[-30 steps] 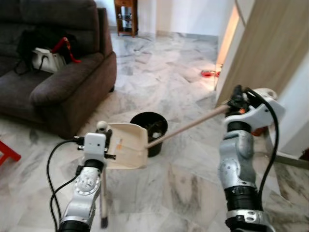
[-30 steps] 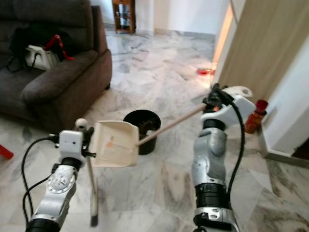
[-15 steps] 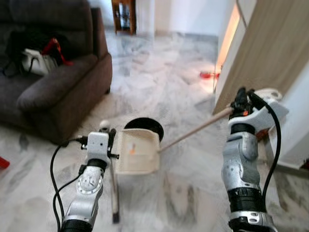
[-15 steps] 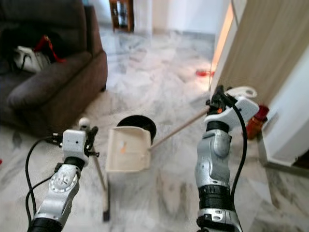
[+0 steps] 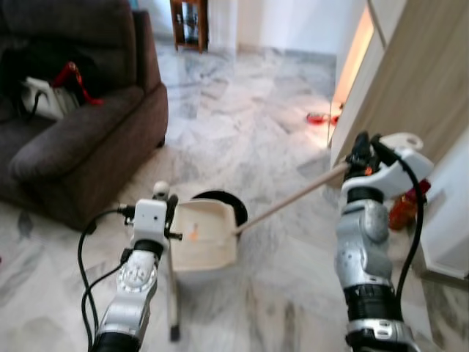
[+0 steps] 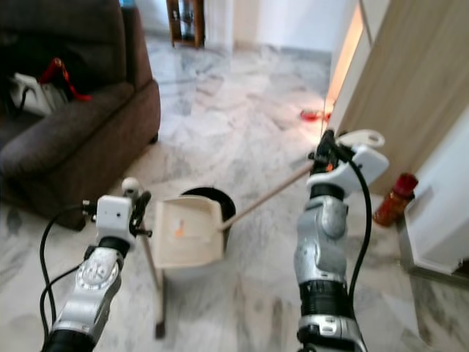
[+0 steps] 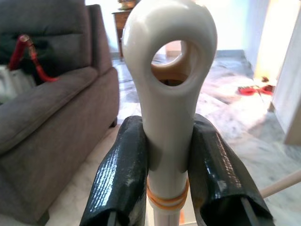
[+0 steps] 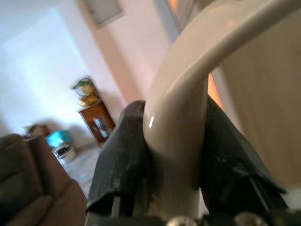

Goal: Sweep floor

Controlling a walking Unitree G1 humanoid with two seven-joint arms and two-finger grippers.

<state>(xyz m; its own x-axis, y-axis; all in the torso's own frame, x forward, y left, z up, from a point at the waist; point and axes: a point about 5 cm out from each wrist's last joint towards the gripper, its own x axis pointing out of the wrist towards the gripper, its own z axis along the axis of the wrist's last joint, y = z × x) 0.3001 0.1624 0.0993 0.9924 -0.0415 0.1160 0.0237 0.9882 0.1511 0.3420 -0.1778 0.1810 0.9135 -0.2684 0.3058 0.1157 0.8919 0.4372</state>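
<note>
My left gripper [image 5: 163, 202] is shut on the white top of a broom handle [image 7: 169, 94], its black fingers [image 7: 120, 179] pressed on both sides below the hanging hole. The broom stick [image 5: 171, 293] runs down to the marble floor. My right gripper [image 5: 360, 157] is shut on the curved cream end [image 8: 188, 94] of a long wooden dustpan handle [image 5: 293, 198]. The cream dustpan [image 5: 205, 236] hangs tilted in front of and partly over a black bin [image 5: 224, 199], hiding most of its mouth.
A dark grey sofa [image 5: 73, 139] with a white bag [image 5: 40, 99] stands to the left. A wooden door panel [image 5: 418, 81] rises on the right, with a red bottle [image 6: 390, 198] at its foot. Red items [image 5: 319, 117] lie on the floor farther off.
The view has shifted. The dustpan has swung from the bin's left side to in front of its mouth, and the broom stick now slants slightly more. Both grips are unchanged.
</note>
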